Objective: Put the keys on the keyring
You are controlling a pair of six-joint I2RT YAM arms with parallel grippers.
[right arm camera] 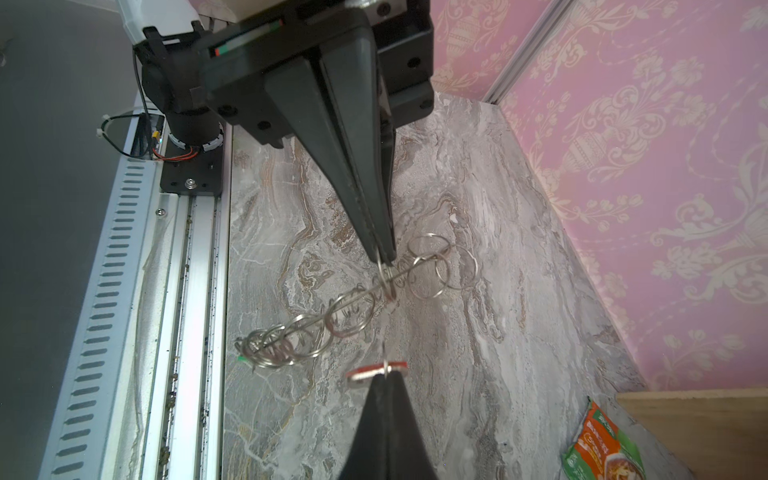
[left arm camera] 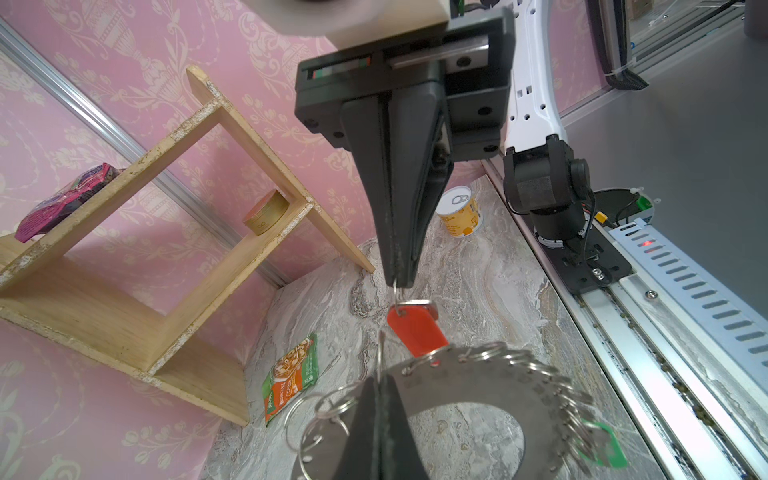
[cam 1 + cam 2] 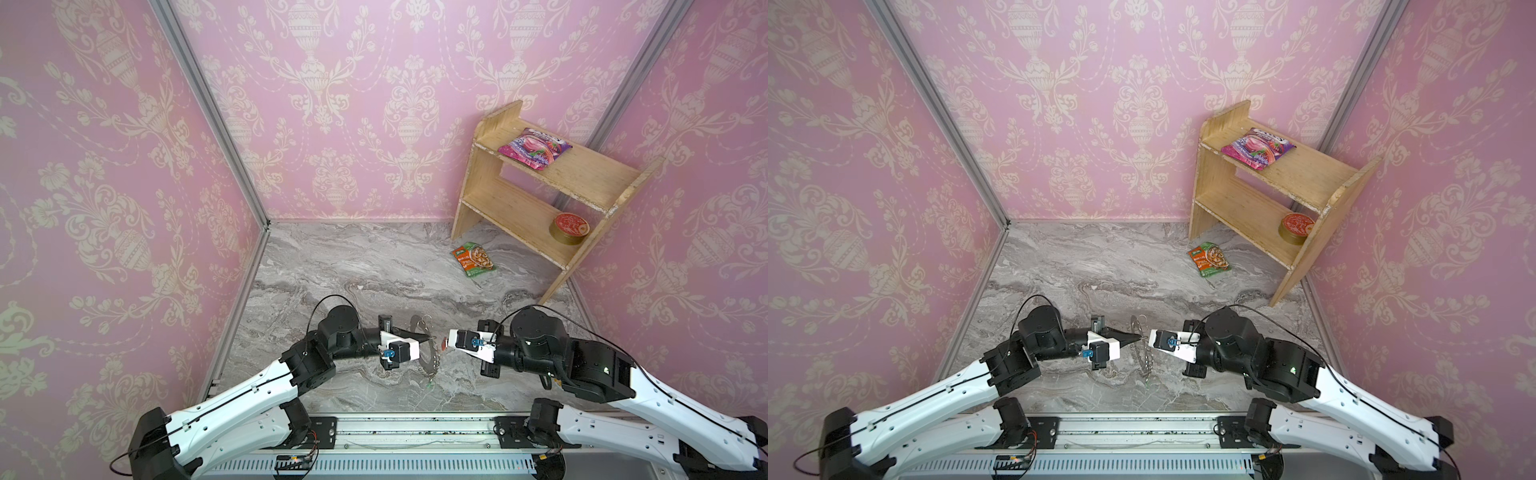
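Where pink damask wallpaper (image 3: 332,104) closes in three sides, a grey marbled worktop (image 3: 353,266) carries a wooden shelf (image 3: 540,199) in the far right corner, with an orange-green food packet (image 3: 473,259) lying just in front of it. The keyring (image 2: 457,382), a flat grey metal disc with a wide central hole and wire loops crowding its rim, is held up off the worktop near the front, with the left pincer (image 2: 380,376) clenched on its rim. A green-tagged key (image 2: 606,451) hangs among its loops. The right pincer (image 2: 399,282) is clamped on the small ring of the red-tagged key (image 2: 415,332), just beside the keyring's rim.
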